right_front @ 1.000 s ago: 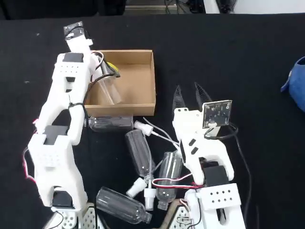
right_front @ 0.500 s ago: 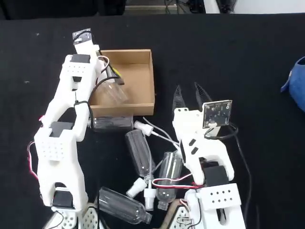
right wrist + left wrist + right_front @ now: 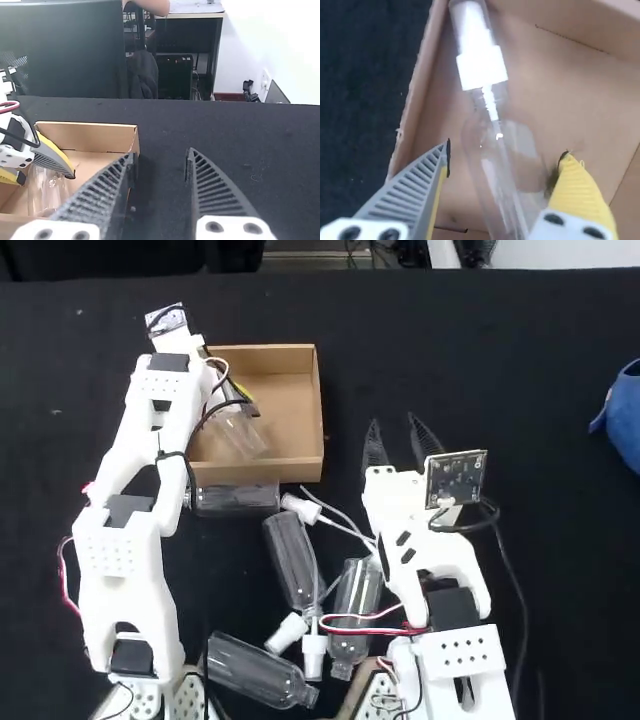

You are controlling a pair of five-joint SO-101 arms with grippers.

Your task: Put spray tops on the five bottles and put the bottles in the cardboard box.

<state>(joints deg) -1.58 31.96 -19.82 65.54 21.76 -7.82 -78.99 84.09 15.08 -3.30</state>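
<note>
Nearest to me, between the bases of the two arms, a clear bottle lies on its side on the black desk with nothing on its neck. Just beyond its right end are two loose white spray tops, close together. Right of them a second bare bottle lies beside the right arm, and a third bottle lies a little farther and to the left. Farther again, a fourth bottle lies along the near wall of the cardboard box, just beside it. Another spray top lies at this bottle's right end, its thin tube pointing right; I cannot tell if it is joined to the bottle.

The right gripper hangs over the desk to the right of the box. Its dark fingers are parted a little and hold nothing.

The left gripper is down inside the left part of the box. Its fingers, one grey and one yellow, stand apart on the two sides of a capped bottle. A gap shows between the grey finger and the bottle, so they do not clamp it. This bottle wears a white spray top and is inside the box, tilted, with the top close to the left wall.
</note>
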